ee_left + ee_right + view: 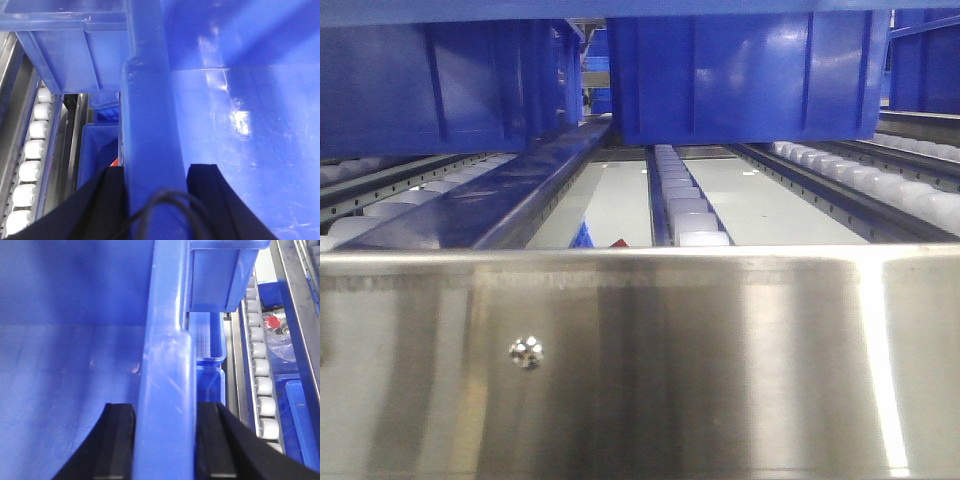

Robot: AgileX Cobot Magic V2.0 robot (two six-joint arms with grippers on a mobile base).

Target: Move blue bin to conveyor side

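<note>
At the rim of the blue bin (250,130), the left gripper (156,197) and right gripper (165,440) jaws sit clamped across it.

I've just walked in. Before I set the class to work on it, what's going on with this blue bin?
Both arms have hold of the blue bin. The left gripper straddles its thick rim, one finger inside and one outside, apparently clamped. The right gripper grips another stretch of rim the same way. The front view shows tracks of white rollers behind a steel panel. No dark conveyor belt is in view.
</note>
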